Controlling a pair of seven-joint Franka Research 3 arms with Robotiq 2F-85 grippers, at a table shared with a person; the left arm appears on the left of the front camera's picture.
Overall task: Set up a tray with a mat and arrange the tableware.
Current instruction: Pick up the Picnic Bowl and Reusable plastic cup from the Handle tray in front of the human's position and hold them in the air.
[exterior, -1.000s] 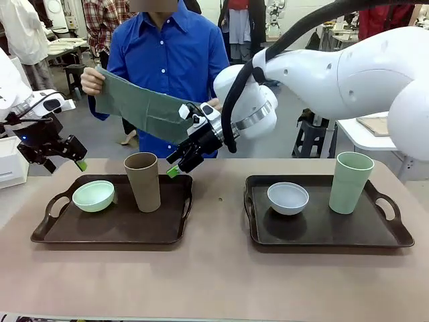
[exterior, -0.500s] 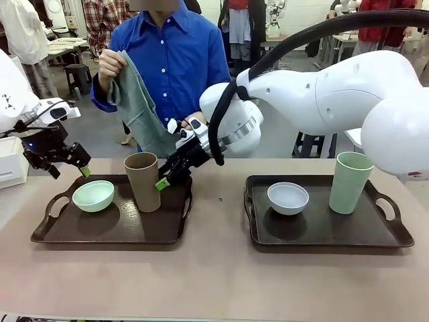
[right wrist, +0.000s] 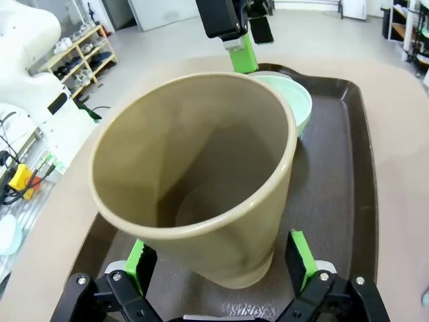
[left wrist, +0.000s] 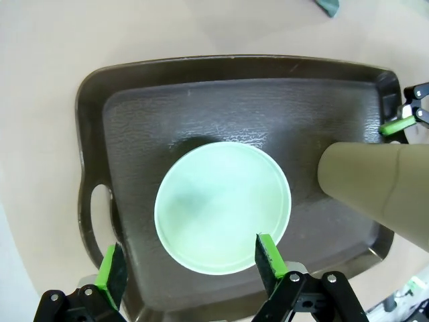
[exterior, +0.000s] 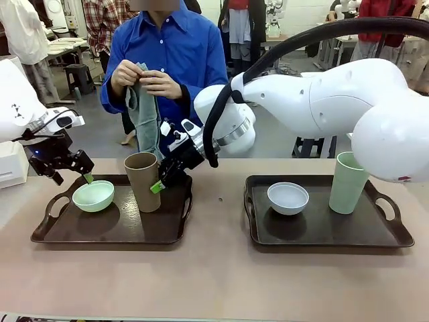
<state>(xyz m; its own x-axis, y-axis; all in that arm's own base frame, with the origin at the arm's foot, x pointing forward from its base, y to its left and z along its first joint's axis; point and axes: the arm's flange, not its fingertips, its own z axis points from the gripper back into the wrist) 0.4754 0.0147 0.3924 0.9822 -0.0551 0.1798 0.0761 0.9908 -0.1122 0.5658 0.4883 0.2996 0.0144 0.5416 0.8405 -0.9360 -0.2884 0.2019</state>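
Note:
A dark left tray [exterior: 107, 233] carries a mint green bowl [exterior: 93, 195] and a tall brown cup [exterior: 143, 181]. My left gripper [exterior: 71, 178] hangs open just over the bowl's far left rim; its wrist view looks down on the bowl [left wrist: 223, 206] between its fingers [left wrist: 191, 268]. My right gripper [exterior: 166, 181] is open at the brown cup's right side. In its wrist view the cup [right wrist: 194, 168] stands between the spread fingers [right wrist: 221, 258]. The right tray [exterior: 395, 235] bears a pale blue-white bowl [exterior: 288, 198] and a pale green cup [exterior: 348, 182]. The person holds a grey-green mat [exterior: 142, 114] bunched in both hands.
The two trays sit side by side on the tan table [exterior: 214, 282], with a bare strip between them and along the front. The person stands at the far edge behind the left tray. A white box [exterior: 10, 161] stands at the far left.
The person has gathered the spread mat into both hands. My right gripper has come down and left to the brown cup. My left gripper has dropped towards the mint bowl.

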